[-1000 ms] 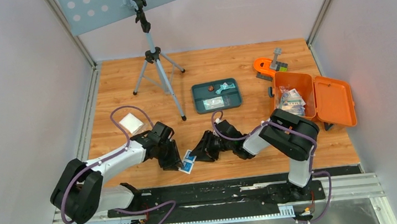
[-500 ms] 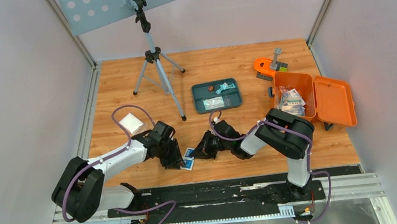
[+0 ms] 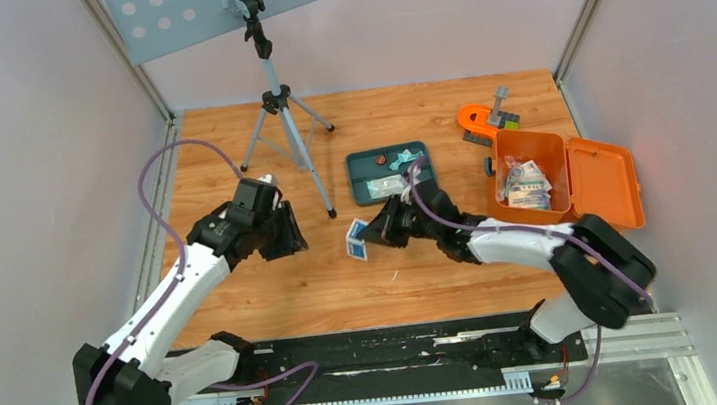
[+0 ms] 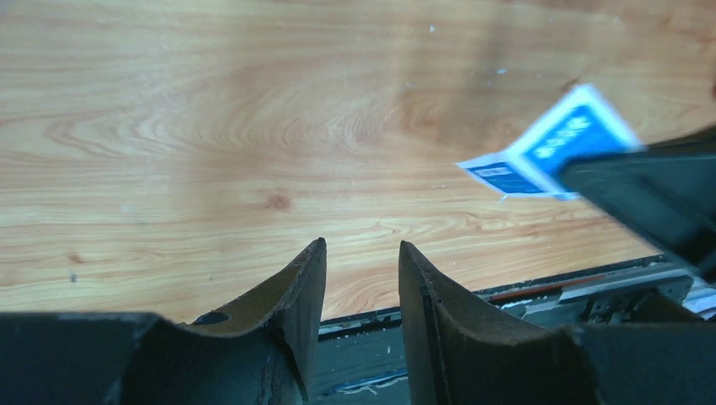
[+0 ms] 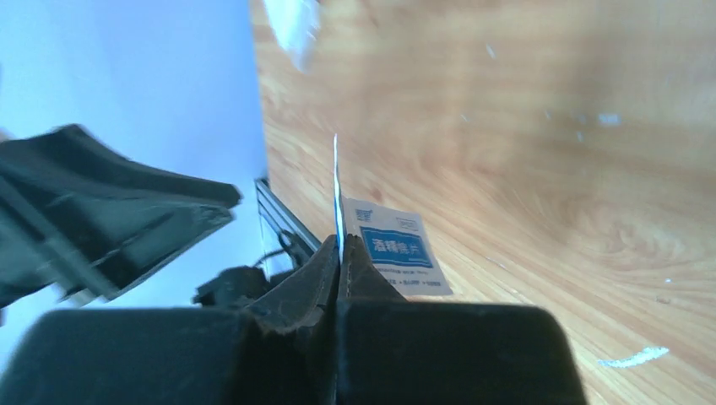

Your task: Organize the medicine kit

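The medicine kit (image 3: 602, 182) is an orange box lying open at the right, with several packets inside. My right gripper (image 3: 376, 233) is shut on a blue-and-white packet (image 3: 356, 240) and holds it above the floor, just in front of the teal tray. In the right wrist view the packet (image 5: 393, 245) sticks out edge-on from my shut right gripper (image 5: 339, 246). My left gripper (image 3: 287, 232) hangs to the left, apart from the packet. Seen from the left wrist, the left gripper (image 4: 361, 253) stands open and empty, with the packet (image 4: 553, 143) at the upper right.
A dark teal divided tray (image 3: 353, 178) with small items sits mid-table. A small orange curved piece (image 3: 474, 117) lies behind the kit. A tripod (image 3: 275, 101) stands at the back left. A white pad (image 5: 291, 21) shows far off in the right wrist view.
My right gripper closed on the packet and carried it from the near edge up toward the teal tray. My left gripper let go, opened a little and swung back to the left.
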Robot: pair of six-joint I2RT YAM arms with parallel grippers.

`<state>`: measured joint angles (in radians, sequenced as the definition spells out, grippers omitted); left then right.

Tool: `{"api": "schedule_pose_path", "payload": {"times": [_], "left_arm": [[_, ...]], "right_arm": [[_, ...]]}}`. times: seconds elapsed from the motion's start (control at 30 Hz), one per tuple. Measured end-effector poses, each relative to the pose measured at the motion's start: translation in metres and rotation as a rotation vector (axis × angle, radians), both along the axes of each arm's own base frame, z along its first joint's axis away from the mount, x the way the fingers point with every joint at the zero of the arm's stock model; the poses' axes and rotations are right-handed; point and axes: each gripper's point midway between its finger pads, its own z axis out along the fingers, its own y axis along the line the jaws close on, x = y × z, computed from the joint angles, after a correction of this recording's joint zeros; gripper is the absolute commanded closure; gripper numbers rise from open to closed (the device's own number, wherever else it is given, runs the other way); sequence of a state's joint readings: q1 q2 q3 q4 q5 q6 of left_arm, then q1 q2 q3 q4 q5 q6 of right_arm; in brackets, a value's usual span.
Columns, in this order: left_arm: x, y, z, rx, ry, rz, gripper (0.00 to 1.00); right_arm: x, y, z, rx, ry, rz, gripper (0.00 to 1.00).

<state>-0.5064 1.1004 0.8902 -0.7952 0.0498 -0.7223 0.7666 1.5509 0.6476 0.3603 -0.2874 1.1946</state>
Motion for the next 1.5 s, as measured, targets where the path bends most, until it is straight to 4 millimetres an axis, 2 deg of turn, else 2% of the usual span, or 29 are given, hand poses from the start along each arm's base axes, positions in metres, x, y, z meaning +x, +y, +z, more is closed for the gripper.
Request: {"api": "schedule_pose_path", "payload": {"times": [0.07, 0.17, 0.27, 0.33, 0.4, 0.47, 0.5, 0.57, 0.7, 0.77, 0.83, 0.87, 0.97, 1.03, 1.13, 1.23, 1.37, 1.43, 1.47, 1.5], "left_arm": [[0.007, 0.007, 0.016, 0.001, -0.042, 0.016, 0.54], [0.011, 0.014, 0.026, 0.009, -0.064, 0.026, 0.53], [0.01, 0.017, 0.024, 0.012, -0.049, 0.025, 0.53], [0.01, 0.016, 0.024, 0.001, -0.044, 0.022, 0.53], [0.009, 0.014, 0.025, -0.008, -0.041, 0.017, 0.53], [0.009, 0.013, 0.025, -0.015, -0.041, 0.013, 0.53], [0.009, 0.012, 0.026, -0.018, -0.042, 0.012, 0.52], [0.01, 0.012, 0.026, -0.022, -0.044, 0.011, 0.51], [0.013, 0.011, 0.029, -0.035, -0.052, 0.013, 0.5], [0.016, 0.011, 0.03, -0.039, -0.056, 0.018, 0.5], [0.02, 0.012, 0.031, -0.041, -0.06, 0.026, 0.49], [0.022, 0.012, 0.031, -0.043, -0.06, 0.029, 0.49], [0.028, 0.017, 0.029, -0.046, -0.05, 0.057, 0.49], [0.031, 0.02, 0.027, -0.051, -0.042, 0.07, 0.48], [0.035, 0.023, 0.027, -0.054, -0.035, 0.088, 0.45], [0.042, 0.028, 0.031, -0.057, -0.04, 0.109, 0.42], [0.05, 0.04, 0.033, -0.058, -0.043, 0.154, 0.36], [0.053, 0.051, 0.031, -0.053, -0.035, 0.19, 0.33], [0.054, 0.056, 0.03, -0.048, -0.029, 0.207, 0.22], [0.056, 0.062, 0.029, -0.049, -0.02, 0.234, 0.17]], "right_arm": [[0.016, -0.015, 0.038, 0.002, -0.107, -0.031, 1.0], [0.043, -0.05, 0.095, -0.009, -0.276, -0.119, 1.0], [0.066, -0.106, 0.144, -0.057, -0.439, -0.261, 1.0], [0.077, -0.156, 0.173, -0.114, -0.536, -0.382, 1.0], [0.086, -0.206, 0.192, -0.179, -0.599, -0.503, 1.0], [0.093, -0.251, 0.201, -0.248, -0.629, -0.611, 1.0], [0.095, -0.278, 0.201, -0.294, -0.629, -0.673, 1.0], [0.096, -0.314, 0.193, -0.358, -0.602, -0.747, 1.0], [0.094, -0.367, 0.172, -0.433, -0.514, -0.836, 1.0], [0.095, -0.385, 0.164, -0.449, -0.481, -0.864, 1.0], [0.096, -0.397, 0.153, -0.46, -0.448, -0.878, 0.98], [0.096, -0.401, 0.147, -0.463, -0.43, -0.879, 0.91], [0.096, -0.407, 0.123, -0.467, -0.363, -0.875, 0.49], [0.095, -0.407, 0.111, -0.467, -0.329, -0.863, 0.38], [0.092, -0.405, 0.104, -0.468, -0.308, -0.849, 0.36], [0.091, -0.404, 0.108, -0.463, -0.322, -0.846, 0.35], [0.088, -0.4, 0.125, -0.447, -0.365, -0.85, 0.35], [0.086, -0.397, 0.14, -0.434, -0.402, -0.848, 0.35], [0.086, -0.395, 0.147, -0.429, -0.421, -0.847, 0.36], [0.086, -0.393, 0.154, -0.423, -0.439, -0.843, 0.36]]}}
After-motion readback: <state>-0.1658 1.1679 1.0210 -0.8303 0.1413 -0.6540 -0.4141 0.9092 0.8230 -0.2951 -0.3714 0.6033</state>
